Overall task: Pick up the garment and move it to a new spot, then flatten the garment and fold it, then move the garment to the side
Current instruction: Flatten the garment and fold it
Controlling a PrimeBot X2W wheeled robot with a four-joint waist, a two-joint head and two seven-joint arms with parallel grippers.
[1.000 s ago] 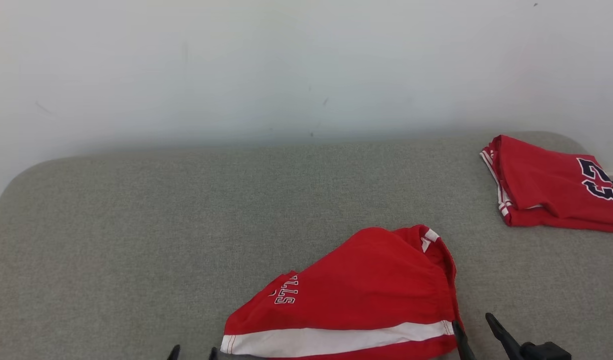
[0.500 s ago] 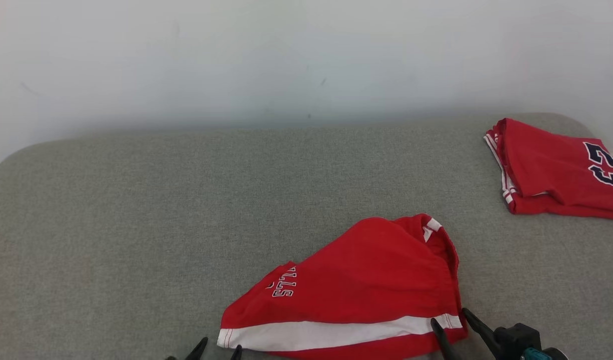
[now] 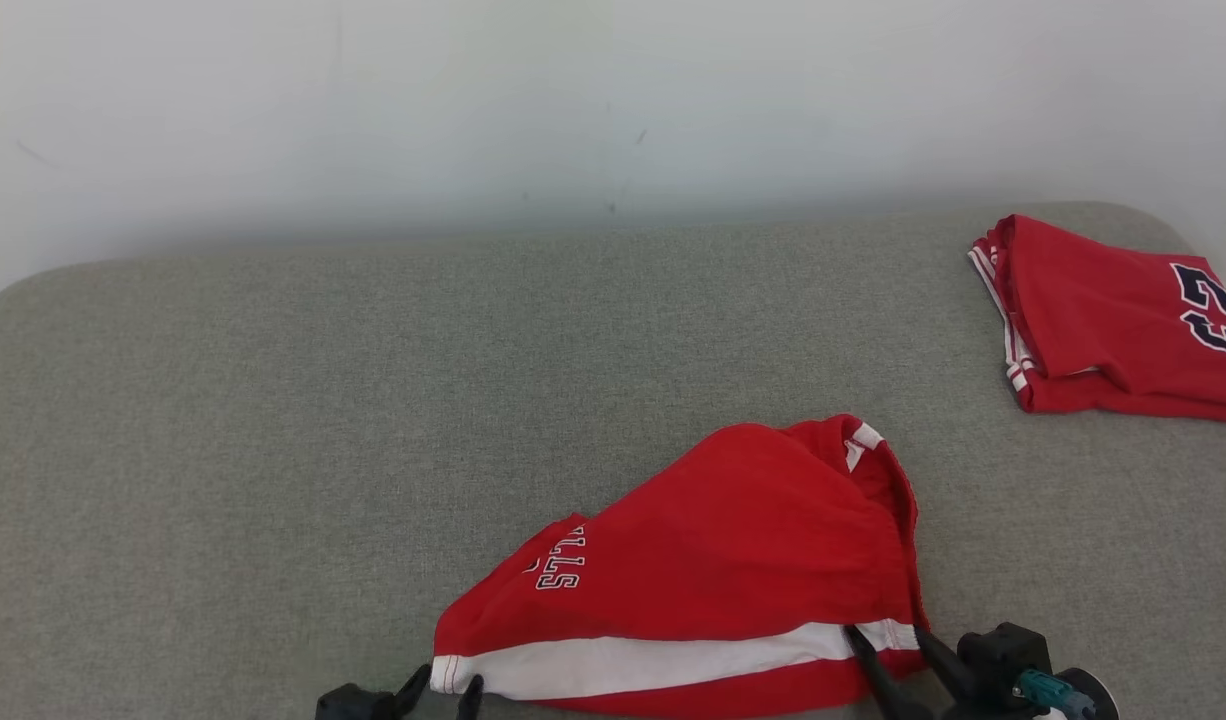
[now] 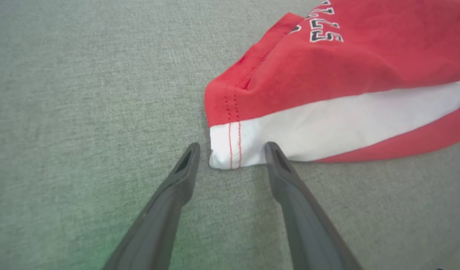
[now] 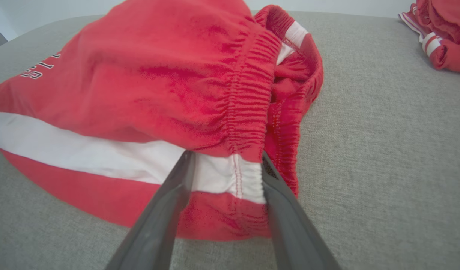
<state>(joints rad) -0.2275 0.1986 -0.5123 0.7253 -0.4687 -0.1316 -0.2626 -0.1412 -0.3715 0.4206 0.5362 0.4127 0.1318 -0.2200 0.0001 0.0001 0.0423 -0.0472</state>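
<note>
Head view: shorts [image 3: 703, 560] near edge cut off.

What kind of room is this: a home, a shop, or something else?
Probably a test room rather than a home: a bare white wall, a grey cloth-covered table with rounded corners, red shorts lying loose on it, and a folded red jersey at its far right corner.
</note>
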